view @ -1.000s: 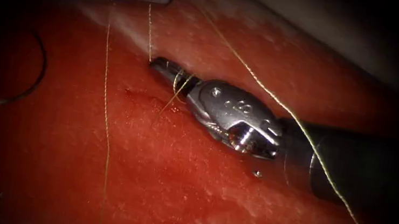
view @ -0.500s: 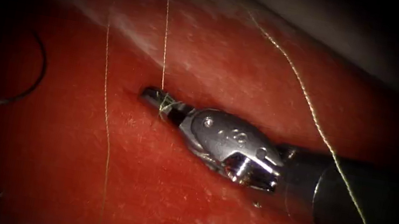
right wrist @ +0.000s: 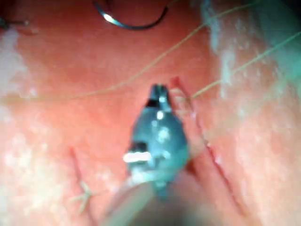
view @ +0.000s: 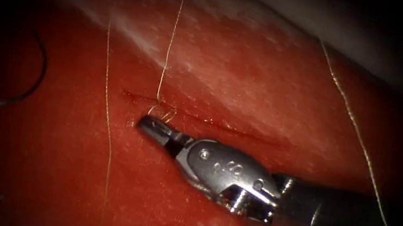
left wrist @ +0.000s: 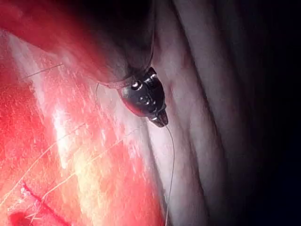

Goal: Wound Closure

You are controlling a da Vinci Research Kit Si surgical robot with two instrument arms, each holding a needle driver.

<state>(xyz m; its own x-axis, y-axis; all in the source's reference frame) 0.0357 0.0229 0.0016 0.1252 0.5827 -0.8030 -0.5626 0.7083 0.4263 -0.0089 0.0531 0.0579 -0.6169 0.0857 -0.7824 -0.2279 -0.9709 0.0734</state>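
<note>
One needle point(view: 25, 77) far left of right tool point(view: 153, 127).

Surgical practice bench (tissue point(view: 253, 72); needle point(view: 33, 80))

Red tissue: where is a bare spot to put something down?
Free: the wide patch below the silver right tool, right of the long yellow thread. Also between that thread and the loose curved dark needle, lying on top, left of the cut. Crowded: the knot by the shut right tool's tip; left tool holds thread.
</note>
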